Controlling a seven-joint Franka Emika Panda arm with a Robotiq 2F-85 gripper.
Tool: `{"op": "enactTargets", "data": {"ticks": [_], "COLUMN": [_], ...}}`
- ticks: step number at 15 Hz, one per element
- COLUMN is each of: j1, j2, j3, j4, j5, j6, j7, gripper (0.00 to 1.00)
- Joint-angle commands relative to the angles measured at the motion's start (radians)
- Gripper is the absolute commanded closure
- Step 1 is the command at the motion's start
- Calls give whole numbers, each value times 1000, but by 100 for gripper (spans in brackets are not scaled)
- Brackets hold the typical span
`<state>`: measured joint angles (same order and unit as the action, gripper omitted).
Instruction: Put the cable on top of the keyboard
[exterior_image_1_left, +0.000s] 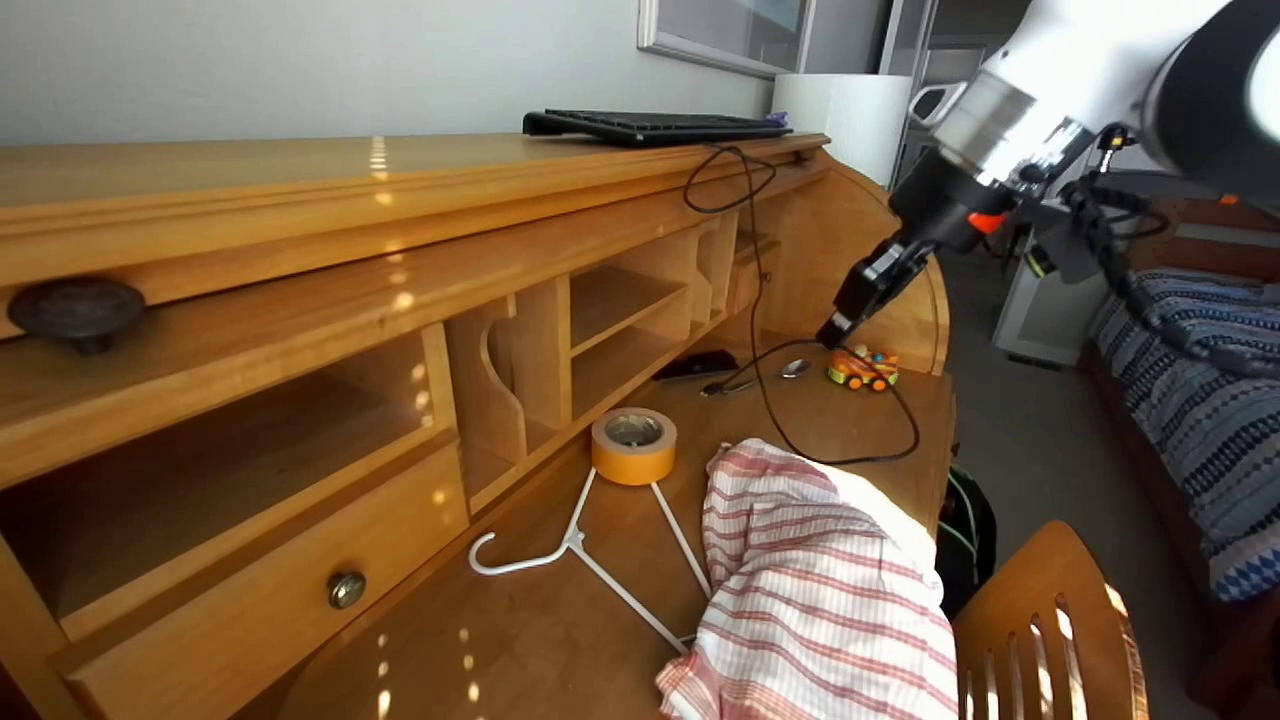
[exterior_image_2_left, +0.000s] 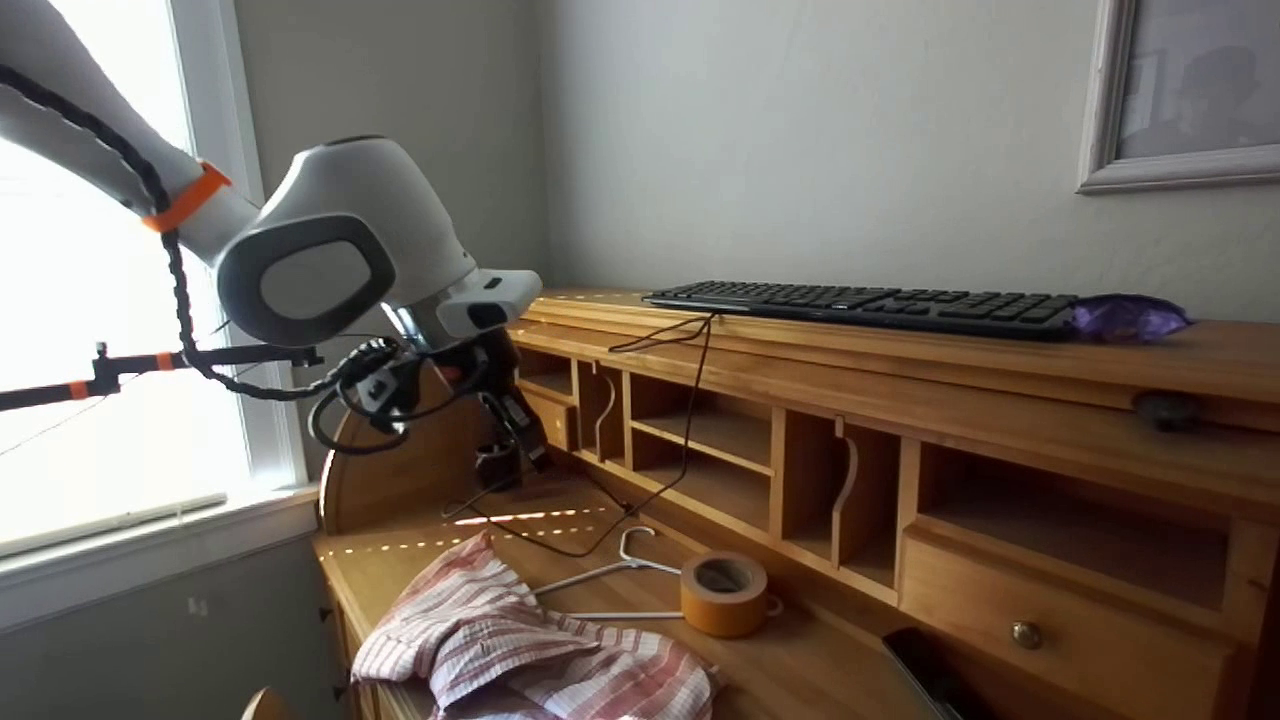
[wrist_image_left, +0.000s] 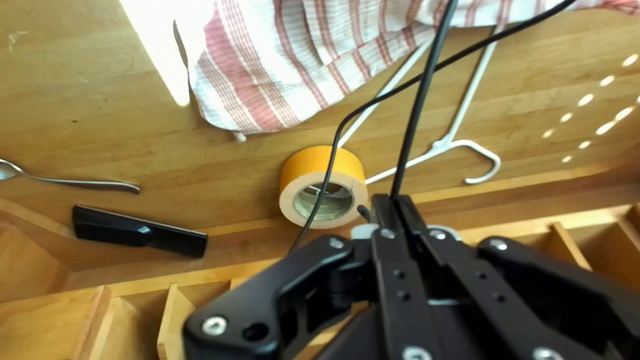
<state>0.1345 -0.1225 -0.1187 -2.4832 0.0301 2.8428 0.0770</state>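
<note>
Closest to the wrist camera I see the gripper (wrist_image_left: 394, 202), its two fingers brought together so that hardly any gap shows, and the tips pinch the cable (wrist_image_left: 422, 95). One strand runs straight out from the fingertips; another crosses it and bends past their left, in front of the tape (wrist_image_left: 305, 167). In both exterior views the cable dips in a loop below the fingers, then climbs to the edge of the raised top of the desk (exterior_image_1_left: 250, 165). The keyboard (exterior_image_2_left: 860, 308) lies up there, higher than the fingers, with a purple packet (exterior_image_2_left: 1130, 318) at one end. The cable hangs over the edge by the keyboard's front; whether it touches the keyboard I can't make out. In an exterior view the toy car (exterior_image_1_left: 862, 370) shows below the fingertips, and one end of the cable to their left. In the wrist view, the hanger (wrist_image_left: 442, 145) lies beyond the fingertips, a corner of it under the tape, and the striped towel (wrist_image_left: 280, 65), farther out, covers part of it. Left of the fingers, well apart from them, lie a spoon (wrist_image_left: 80, 183) and a black object (wrist_image_left: 140, 231).
</note>
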Motion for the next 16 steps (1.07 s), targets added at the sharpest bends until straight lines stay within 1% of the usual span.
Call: {"op": "enactTargets", "data": {"ticks": [1,3,4,6,7,8,9,10,12,15,16], "j1": [124,183,206,246,282,299,319,330,357,464,492], "j2": [-198,-276,-310,-371,-400,-421,-422,-410,-335,-254,-220], "j3": [-136,-217,-251,-317,-353,-375,-389,-390,-395,-442,-459], "j4": [-77,-54,-41,-19,-7,12,32,63,149,271,316], "j5": [276,406,451,516,566,587,620,653,701,793,802], "j6": [2,-41,-62,-92,-75,-79,-38,6,110,278,302], "j7": [-227,-317,-354,-426,-462,-481,-483,-451,-417,-436,-435], "gripper": [99,99,99,99,99,99,99,99,99,99,99]}}
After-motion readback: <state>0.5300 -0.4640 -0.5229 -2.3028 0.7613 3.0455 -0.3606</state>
